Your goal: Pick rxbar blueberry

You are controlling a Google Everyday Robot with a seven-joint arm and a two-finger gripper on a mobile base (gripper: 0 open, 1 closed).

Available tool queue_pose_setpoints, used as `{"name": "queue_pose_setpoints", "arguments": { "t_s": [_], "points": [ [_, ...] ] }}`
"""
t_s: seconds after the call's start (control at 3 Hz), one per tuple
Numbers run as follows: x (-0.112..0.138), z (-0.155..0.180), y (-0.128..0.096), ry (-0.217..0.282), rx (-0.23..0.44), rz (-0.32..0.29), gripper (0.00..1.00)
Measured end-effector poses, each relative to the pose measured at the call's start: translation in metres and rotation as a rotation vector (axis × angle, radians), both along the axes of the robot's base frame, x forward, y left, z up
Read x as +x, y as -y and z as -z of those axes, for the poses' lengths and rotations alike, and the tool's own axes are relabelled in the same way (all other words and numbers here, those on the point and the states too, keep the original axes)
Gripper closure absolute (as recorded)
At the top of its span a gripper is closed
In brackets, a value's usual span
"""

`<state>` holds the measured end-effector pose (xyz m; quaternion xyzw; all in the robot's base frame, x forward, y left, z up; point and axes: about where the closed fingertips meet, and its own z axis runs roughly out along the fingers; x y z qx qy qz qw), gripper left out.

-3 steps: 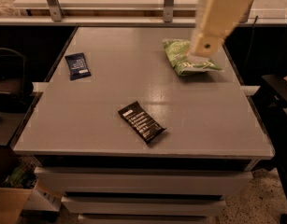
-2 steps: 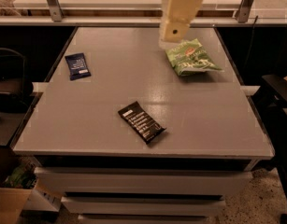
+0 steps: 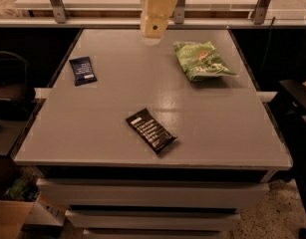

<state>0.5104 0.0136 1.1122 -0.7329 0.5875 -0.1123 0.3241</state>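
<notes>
The rxbar blueberry [image 3: 82, 70] is a small dark navy wrapper with white text, lying flat near the far left of the grey table [image 3: 92, 128]. The cream-coloured arm comes down from the top middle of the camera view. My gripper [image 3: 153, 33] is at its lower end, above the table's far edge. It is well to the right of the blueberry bar and apart from it.
A longer black bar wrapper [image 3: 150, 130] lies in the front middle of the table. A crinkled green chip bag [image 3: 202, 59] lies at the far right. Metal rail posts [image 3: 55, 1] stand behind the table, and a cardboard box [image 3: 10, 218] sits on the floor at the lower left.
The arm has swung left, from above the green chip bag to above the middle of the table's far edge. The bars and the bag have not moved.
</notes>
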Motion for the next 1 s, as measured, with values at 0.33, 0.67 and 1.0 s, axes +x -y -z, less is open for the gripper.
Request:
{"name": "queue_pose_setpoints", "arguments": {
  "t_s": [0.33, 0.67, 1.0],
  "points": [
    [0.001, 0.004, -0.008, 0.005, -0.009, -0.026, 0.0],
    [0.014, 0.023, -0.024, -0.019, -0.005, -0.08, 0.0],
    [0.031, 0.052, -0.04, -0.064, 0.001, -0.127, 0.0]
  ]
}}
